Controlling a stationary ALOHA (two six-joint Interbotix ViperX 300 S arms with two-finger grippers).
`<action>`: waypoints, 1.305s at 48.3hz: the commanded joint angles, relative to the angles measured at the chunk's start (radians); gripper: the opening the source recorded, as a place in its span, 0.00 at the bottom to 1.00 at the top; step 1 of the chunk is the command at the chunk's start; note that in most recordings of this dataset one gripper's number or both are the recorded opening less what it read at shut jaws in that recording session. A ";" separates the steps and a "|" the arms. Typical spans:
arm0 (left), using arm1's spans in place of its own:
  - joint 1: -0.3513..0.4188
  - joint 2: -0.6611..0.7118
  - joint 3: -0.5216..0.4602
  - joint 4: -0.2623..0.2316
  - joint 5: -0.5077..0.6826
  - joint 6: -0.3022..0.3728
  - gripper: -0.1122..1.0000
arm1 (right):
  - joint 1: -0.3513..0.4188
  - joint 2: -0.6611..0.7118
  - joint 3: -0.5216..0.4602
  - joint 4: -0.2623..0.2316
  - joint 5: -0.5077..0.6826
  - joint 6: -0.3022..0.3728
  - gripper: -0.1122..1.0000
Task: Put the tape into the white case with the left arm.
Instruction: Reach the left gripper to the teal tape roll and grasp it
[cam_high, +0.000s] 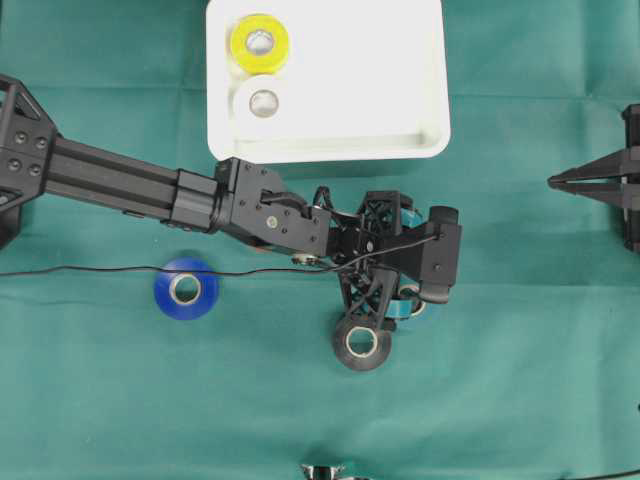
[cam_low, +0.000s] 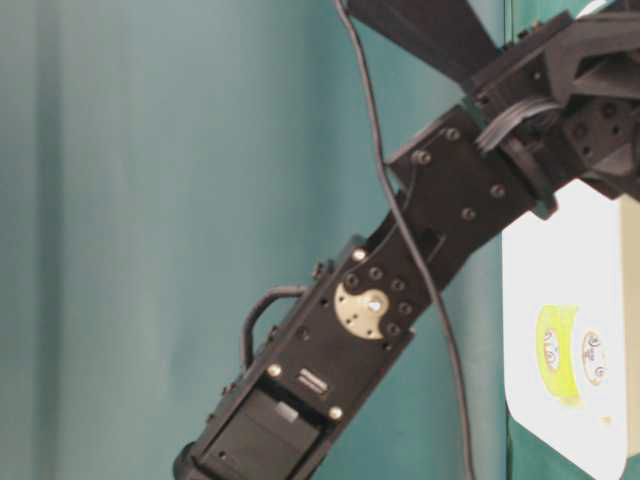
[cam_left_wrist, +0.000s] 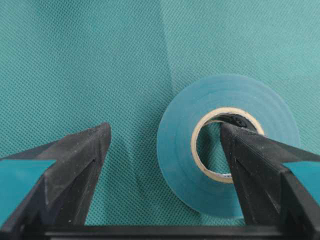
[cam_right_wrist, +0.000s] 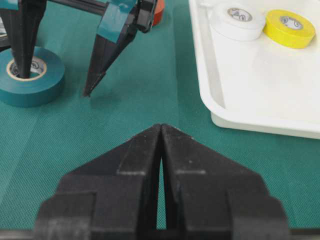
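A teal tape (cam_left_wrist: 227, 145) roll lies flat on the green cloth. My left gripper (cam_left_wrist: 165, 129) stands open over it: the right finger (cam_left_wrist: 250, 160) reaches down into the roll's core and the left finger (cam_left_wrist: 80, 155) stands outside on the cloth, so they straddle one wall of the roll. The right wrist view shows the same tape (cam_right_wrist: 31, 75) with a teal-striped finger in its hole. The white case (cam_high: 400, 110) lies beyond the left arm (cam_high: 270, 210) and holds a yellow roll (cam_high: 260, 42) and a white roll (cam_high: 264, 102). My right gripper (cam_high: 555, 181) rests shut and empty at the right edge.
A blue roll (cam_high: 185, 288) and a black roll (cam_high: 362, 343) lie on the cloth near the arm. An orange roll (cam_right_wrist: 159, 10) shows behind the left gripper. A thin black cable (cam_high: 100, 270) runs across the table's left half.
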 joint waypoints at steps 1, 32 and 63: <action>0.003 -0.017 -0.028 0.002 -0.003 -0.003 0.90 | -0.002 0.015 -0.011 -0.002 -0.011 -0.002 0.02; -0.011 -0.034 -0.025 0.002 0.038 -0.002 0.34 | -0.002 0.017 -0.009 -0.002 -0.009 -0.002 0.02; -0.023 -0.195 0.002 0.005 0.101 0.006 0.34 | -0.002 0.017 -0.009 -0.003 -0.009 -0.002 0.02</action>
